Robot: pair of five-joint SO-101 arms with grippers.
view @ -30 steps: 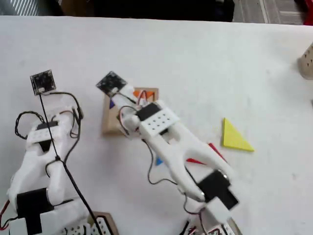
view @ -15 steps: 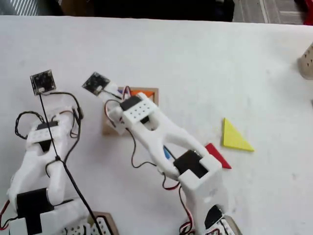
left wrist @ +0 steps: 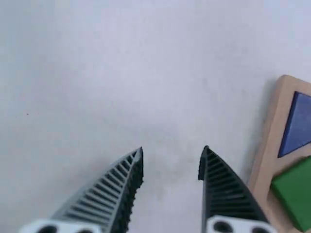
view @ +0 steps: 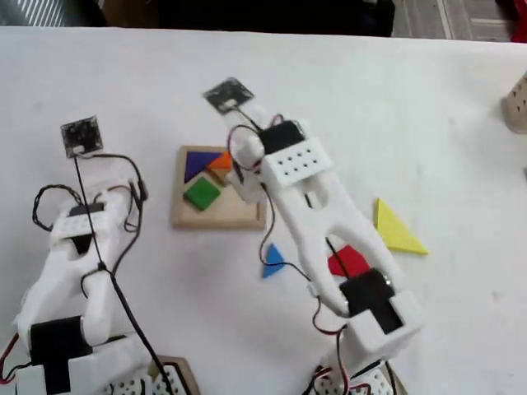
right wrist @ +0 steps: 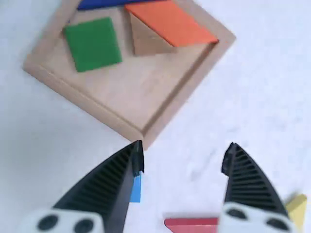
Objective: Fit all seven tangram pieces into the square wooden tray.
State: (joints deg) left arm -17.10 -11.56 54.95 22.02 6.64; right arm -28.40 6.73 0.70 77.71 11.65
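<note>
**A:** White counter right across, dark room beyond its far edge, a tan perforated block at the right edge. Where's the square wooden tray?

**B:** Left of the middle! It holds a green square, a blue triangle and an orange parallelogram.

**A:** And loose?

**B:** Small blue triangle and a red piece nearer the near edge, yellow triangle toward the right edge.

**A:** Tools?

**B:** Right tool spread wide just off a tray corner, pinching nothing. Left tool spread too, over bare counter just beside the tray.
</note>
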